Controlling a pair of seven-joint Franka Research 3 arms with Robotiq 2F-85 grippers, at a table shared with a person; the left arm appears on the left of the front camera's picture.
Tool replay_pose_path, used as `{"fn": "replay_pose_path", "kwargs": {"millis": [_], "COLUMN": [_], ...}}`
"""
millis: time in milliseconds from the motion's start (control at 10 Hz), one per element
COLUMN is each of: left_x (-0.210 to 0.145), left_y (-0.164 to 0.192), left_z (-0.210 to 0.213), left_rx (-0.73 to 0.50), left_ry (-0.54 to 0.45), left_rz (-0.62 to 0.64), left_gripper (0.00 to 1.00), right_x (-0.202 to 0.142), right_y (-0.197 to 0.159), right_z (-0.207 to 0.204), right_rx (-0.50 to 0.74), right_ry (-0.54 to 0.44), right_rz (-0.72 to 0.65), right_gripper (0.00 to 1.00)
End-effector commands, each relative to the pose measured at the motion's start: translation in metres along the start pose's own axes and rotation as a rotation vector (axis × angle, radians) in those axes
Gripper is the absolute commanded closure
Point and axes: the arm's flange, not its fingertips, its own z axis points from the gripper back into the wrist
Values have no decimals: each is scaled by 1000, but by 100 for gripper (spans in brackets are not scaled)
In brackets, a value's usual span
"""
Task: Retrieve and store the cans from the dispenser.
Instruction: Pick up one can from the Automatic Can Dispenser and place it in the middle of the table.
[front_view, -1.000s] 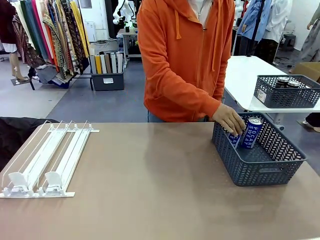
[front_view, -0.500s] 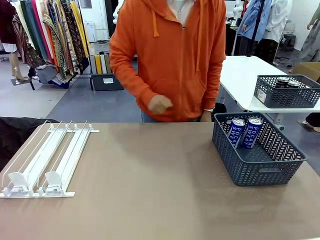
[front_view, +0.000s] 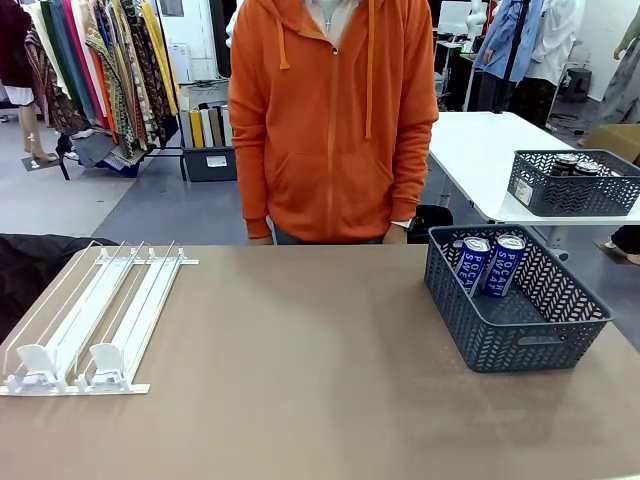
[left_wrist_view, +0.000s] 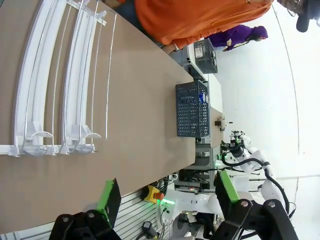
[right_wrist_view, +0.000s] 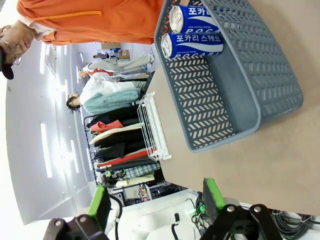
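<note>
The white dispenser (front_view: 128, 312) lies flat at the table's left, with nothing in its lanes and its stoppers toward me. Two blue cans (front_view: 472, 262) (front_view: 505, 265) lean inside the grey mesh basket (front_view: 510, 345) at the right. In the left wrist view my left gripper (left_wrist_view: 167, 192) is open, high above the near table edge, with the dispenser (left_wrist_view: 55, 85) and the basket (left_wrist_view: 190, 110) ahead. In the right wrist view my right gripper (right_wrist_view: 156, 202) is open and holds nothing. It hangs clear of the basket (right_wrist_view: 270, 65), where both cans (right_wrist_view: 192, 17) (right_wrist_view: 192, 44) show.
A person in an orange hoodie (front_view: 330, 120) stands at the far table edge with both arms down. A second grey basket (front_view: 575, 190) with dark cans sits on a white table behind at the right. Bare brown tabletop (front_view: 300, 370) lies between dispenser and basket.
The person drew a hand out of the basket, leaving two blue cans there, then straightened up with arms at the sides. Dispenser and basket have not moved.
</note>
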Motion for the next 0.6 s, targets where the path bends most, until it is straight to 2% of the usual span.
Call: {"fn": "replay_pose_path", "kwargs": {"millis": [0, 500], "left_x": [1, 1], "left_y": [1, 1], "left_z": [-1, -1], "left_rx": [-24, -24], "left_ry": [-10, -10], "left_rz": [-20, -20], "left_gripper": [0, 0], "right_x": [-2, -2], "right_y": [3, 3], "right_z": [2, 2], "right_rx": [0, 0], "right_ry": [8, 8], "right_rz": [-4, -4], "right_gripper": [0, 0]}}
